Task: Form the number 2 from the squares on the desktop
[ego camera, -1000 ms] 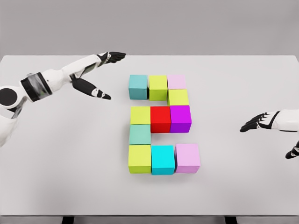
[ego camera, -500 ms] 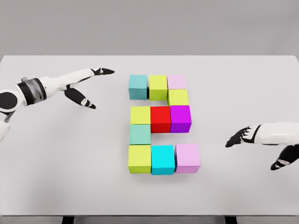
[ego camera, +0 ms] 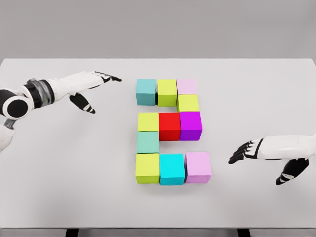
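Coloured cubes lie packed together in the shape of a 2 on the white table (ego camera: 59, 187). The top row is teal (ego camera: 145, 92), yellow-green (ego camera: 167, 92) and pale pink (ego camera: 186, 86). A yellow-green cube (ego camera: 188, 102) sits under the pink one. The middle row is yellow-green (ego camera: 148, 121), red (ego camera: 169, 125) and purple (ego camera: 190, 125). A mint cube (ego camera: 147, 141) links to the bottom row of yellow-green (ego camera: 147, 168), cyan (ego camera: 172, 168) and pink (ego camera: 198, 167). My left hand (ego camera: 98, 89) hovers open left of the top row. My right hand (ego camera: 259, 160) hovers open right of the bottom row.
The table's front edge (ego camera: 158, 228) runs along the bottom of the view, its far edge against a grey wall. Bare tabletop surrounds the cube figure on all sides.
My left hand has drawn back leftward and lowered, away from the top row. My right hand has come down and leftward toward the bottom row. The cubes have not moved.
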You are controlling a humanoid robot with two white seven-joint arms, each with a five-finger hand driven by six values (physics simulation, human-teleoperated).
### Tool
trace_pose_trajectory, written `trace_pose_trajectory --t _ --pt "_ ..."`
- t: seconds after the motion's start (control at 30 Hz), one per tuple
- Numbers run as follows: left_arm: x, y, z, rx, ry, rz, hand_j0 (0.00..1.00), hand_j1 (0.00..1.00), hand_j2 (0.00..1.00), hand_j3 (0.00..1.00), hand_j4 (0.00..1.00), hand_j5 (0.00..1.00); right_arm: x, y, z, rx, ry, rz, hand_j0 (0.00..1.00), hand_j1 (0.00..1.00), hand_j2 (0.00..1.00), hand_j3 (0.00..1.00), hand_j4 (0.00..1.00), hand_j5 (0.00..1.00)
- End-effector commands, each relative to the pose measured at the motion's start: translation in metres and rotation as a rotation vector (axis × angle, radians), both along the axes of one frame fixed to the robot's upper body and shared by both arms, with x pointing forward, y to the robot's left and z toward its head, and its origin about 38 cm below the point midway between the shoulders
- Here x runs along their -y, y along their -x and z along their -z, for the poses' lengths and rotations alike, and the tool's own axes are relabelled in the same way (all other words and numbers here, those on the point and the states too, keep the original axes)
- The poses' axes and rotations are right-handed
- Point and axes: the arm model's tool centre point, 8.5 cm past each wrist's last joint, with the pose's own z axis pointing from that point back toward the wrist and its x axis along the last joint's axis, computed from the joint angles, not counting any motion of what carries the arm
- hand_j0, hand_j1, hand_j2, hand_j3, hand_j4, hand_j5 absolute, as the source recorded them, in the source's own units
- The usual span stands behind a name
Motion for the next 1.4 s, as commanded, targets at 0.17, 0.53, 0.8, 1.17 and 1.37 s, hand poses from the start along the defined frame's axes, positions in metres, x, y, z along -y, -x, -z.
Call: trace_pose_trajectory --t 0.17,0.53,0.8,1.17,1.37 --pt "0.011 -0.001 0.007 0.005 -0.038 0.004 1.0 1.0 1.0 1.0 1.0 1.0 -0.015 -0.003 0.004 -0.005 -0.032 -0.027 1.0 1.0 1.0 1.0 1.0 1.0" --pt "0.024 -0.005 0.015 0.028 -0.098 0.005 1.0 1.0 1.0 1.0 1.0 1.0 -0.023 -0.005 0.006 -0.006 -0.048 -0.046 1.0 1.0 1.0 1.0 1.0 1.0" --pt "0.026 -0.013 0.027 0.011 -0.125 -0.016 1.0 1.0 1.0 1.0 1.0 1.0 -0.019 -0.007 0.003 0.002 -0.04 -0.034 1.0 1.0 1.0 1.0 1.0 1.0" --pt "0.043 -0.02 0.032 0.03 -0.167 -0.011 1.0 1.0 1.0 1.0 1.0 1.0 -0.019 -0.006 0.006 0.028 0.006 -0.057 1.0 1.0 1.0 1.0 1.0 1.0" --pt "0.048 -0.02 0.034 0.036 -0.177 -0.005 1.0 1.0 1.0 1.0 1.0 1.0 -0.019 -0.004 0.013 0.021 0.024 -0.068 1.0 1.0 1.0 1.0 1.0 1.0"
